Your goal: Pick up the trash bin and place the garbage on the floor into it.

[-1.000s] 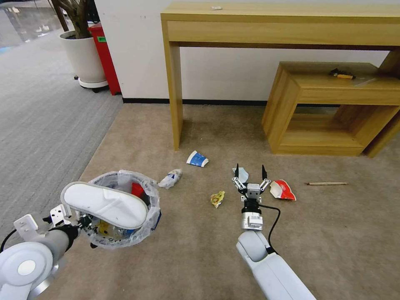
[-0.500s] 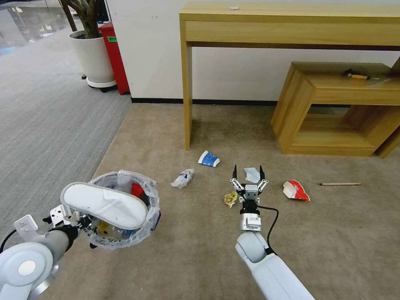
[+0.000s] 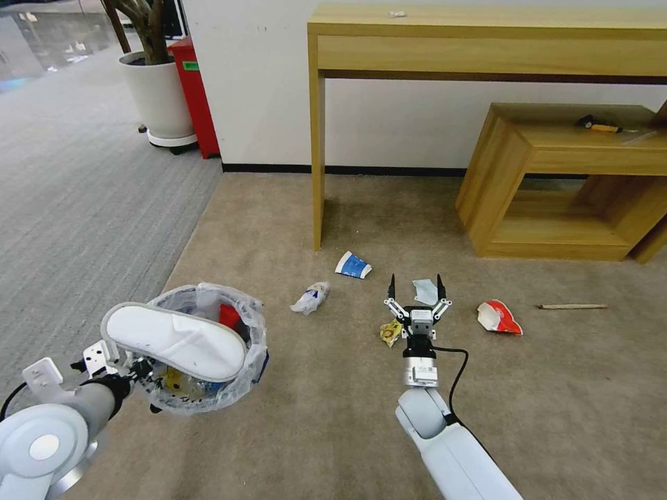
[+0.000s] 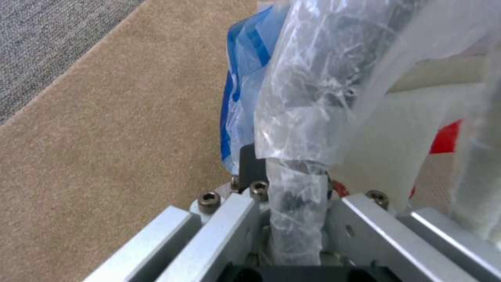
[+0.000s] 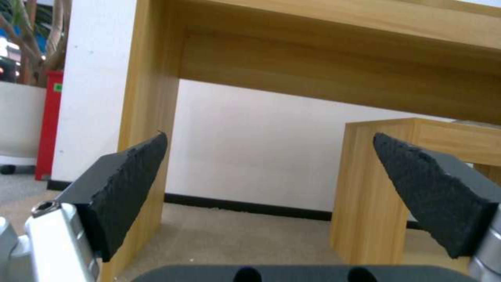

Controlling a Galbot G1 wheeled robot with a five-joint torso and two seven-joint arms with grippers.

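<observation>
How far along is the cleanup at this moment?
Partly done. The left end effector holds the trash bin by its rim; a white slipper lies across the top, with wrappers inside. The right end effector hangs open above the pale blue mask. On the floor remain the mask, yellow wrapper, paper cup, crumpled paper, red wrapper and wooden stick.

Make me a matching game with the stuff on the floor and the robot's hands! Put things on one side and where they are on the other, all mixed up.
Things:
1. white fabric slipper
2. thin wooden stick
3. blue-and-white paper cup
4. open right gripper

Places:
A. by the tall wooden table's leg
B. in front of the low wooden shelf, right of the red wrapper
C. lying across the bag-lined trash bin
D. framing the pale blue mask in the head view

Pairs: 1-C, 2-B, 3-A, 4-D
</observation>
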